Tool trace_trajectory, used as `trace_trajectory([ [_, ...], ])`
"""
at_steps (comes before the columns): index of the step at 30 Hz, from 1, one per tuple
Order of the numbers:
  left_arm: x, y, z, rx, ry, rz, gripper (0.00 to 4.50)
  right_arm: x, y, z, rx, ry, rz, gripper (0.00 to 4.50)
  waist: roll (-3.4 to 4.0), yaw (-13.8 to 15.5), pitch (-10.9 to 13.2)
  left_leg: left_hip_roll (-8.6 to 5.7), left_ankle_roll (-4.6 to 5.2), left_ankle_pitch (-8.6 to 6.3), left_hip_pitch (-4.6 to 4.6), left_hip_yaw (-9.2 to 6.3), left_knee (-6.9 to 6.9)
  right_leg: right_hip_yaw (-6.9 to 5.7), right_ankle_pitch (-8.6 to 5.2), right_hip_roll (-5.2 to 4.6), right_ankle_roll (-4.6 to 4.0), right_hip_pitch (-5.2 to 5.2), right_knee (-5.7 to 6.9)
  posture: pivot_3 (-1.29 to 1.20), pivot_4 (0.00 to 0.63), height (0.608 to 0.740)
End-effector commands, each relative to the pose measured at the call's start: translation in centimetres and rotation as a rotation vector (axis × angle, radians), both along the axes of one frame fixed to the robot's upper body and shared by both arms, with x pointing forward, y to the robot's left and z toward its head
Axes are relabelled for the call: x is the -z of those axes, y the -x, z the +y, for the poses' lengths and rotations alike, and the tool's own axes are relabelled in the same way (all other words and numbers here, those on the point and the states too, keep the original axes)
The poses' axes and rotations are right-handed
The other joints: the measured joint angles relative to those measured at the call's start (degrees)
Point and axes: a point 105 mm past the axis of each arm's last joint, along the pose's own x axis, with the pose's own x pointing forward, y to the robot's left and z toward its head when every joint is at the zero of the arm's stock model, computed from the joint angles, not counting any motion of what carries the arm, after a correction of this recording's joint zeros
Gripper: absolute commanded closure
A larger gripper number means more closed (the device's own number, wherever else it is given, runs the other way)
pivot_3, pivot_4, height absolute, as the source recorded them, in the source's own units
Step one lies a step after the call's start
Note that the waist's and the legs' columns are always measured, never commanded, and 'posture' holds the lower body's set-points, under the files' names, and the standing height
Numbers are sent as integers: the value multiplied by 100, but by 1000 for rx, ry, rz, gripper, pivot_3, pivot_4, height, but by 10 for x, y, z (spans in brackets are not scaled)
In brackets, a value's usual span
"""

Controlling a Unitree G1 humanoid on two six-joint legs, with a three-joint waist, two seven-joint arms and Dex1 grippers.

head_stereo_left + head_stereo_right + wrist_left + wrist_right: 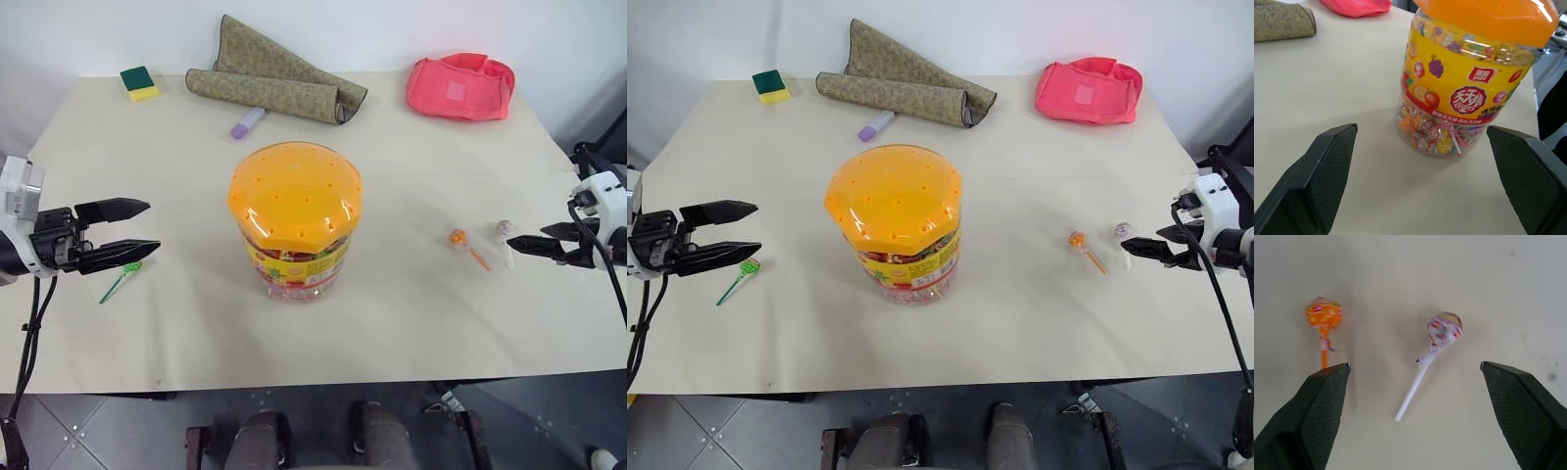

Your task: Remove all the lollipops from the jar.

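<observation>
The jar (294, 245), a clear tub with a domed orange lid and a yellow-red label, stands mid-table with colourful sweets inside. A green lollipop (123, 278) lies on the table at the left, just below my left gripper (152, 226). That gripper is open, level and pointing toward the jar (1459, 98). To the right of the jar lie an orange lollipop (1323, 316) and a pinkish lollipop (1444, 328) with a white stick. My right gripper (1414, 364) is open just to the right of them, holding nothing, with the pinkish lollipop's stick between its fingers' line.
Along the far edge lie a green-yellow sponge (139, 82), a folded patterned cloth (274, 83), a purple marker (247, 122) and a pink pouch (460, 86). The table's front edge (294, 387) runs close below the jar.
</observation>
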Motion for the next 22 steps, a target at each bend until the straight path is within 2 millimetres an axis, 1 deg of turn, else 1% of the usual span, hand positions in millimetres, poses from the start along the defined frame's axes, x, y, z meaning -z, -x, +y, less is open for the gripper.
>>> trace_trajectory([
  [1, -7, 0, 0, 10, 3, -35, 0, -26, 8, -2, -34, 48, -97, 47, 0, -3, 0, 0, 0, 0, 0, 0, 0, 0, 0, 0, 0, 0, 1, 0, 150, 740],
  [3, -8, -1, -1, 11, 13, -35, 0, -36, 11, 4, -85, 70, -154, 47, 0, -6, 0, 0, 0, 0, 1, 1, -1, 0, 0, 0, 0, -1, 1, 0, 150, 740],
  [4, -5, 0, 1, -2, 10, -27, 0, -50, 17, 22, -201, 76, -240, 47, 0, -6, 0, 0, 0, 0, 1, 1, -1, 0, 0, 0, 0, -1, 1, 0, 150, 740],
  [5, -3, 0, 3, -12, 6, -22, 0, -58, 22, 34, -282, 82, -298, 47, 0, -4, 0, 0, 0, 0, 0, 1, -1, 1, 0, 0, 0, -1, 1, 0, 150, 740],
  [6, 0, 1, 6, -24, 8, -21, 0, -65, 33, 55, -420, 57, -346, 47, 1, -2, 0, 0, 0, 0, 1, 1, -2, 0, 0, 0, 0, -1, 1, 0, 150, 740],
  [7, 1, 1, 9, -35, 11, -24, 0, -63, 42, 67, -524, 60, -361, 47, 2, -4, -1, 1, 0, 0, 2, 1, -3, 0, 0, 1, 0, -1, 1, 0, 150, 740],
  [8, 3, 2, 12, -46, 11, -25, 0, -57, 47, 73, -589, 66, -349, 47, 0, -15, -1, 1, 0, 0, 4, 1, -6, 0, 0, 1, 0, -1, 1, 0, 150, 740],
  [10, 6, 2, 14, -58, 7, -24, 0, -46, 53, 77, -659, 83, -323, 47, -14, -15, -9, 5, 0, 0, 8, 4, -3, -1, 0, 5, 0, 2, 1, 0, 150, 740],
  [12, 15, 3, 23, -85, 1, -9, 0, -23, 57, 77, -749, 127, -241, 47, -20, -10, -12, 3, 1, -1, 8, 4, 1, 1, 0, 4, 1, 4, 1, 0, 150, 740],
  [14, 20, 4, 29, -104, 2, 3, 0, -8, 59, 72, -800, 170, -194, 47, -20, 2, -12, 2, 1, -1, 8, 4, 2, 2, 1, 4, 2, 4, 1, 0, 150, 740],
  [17, 25, 11, 39, -142, 4, 11, 0, -8, 48, 69, -765, 147, -230, 47, -20, -9, -12, 0, 3, -1, 7, 4, 2, 3, 1, 1, 2, 3, 2, 0, 150, 740],
  [22, 27, 20, 40, -138, 10, 17, 0, -7, 45, 67, -759, 138, -248, 47, -19, -14, -12, 5, 2, -1, 9, 2, 3, 1, 1, 2, 2, 3, 5, 0, 150, 740],
])
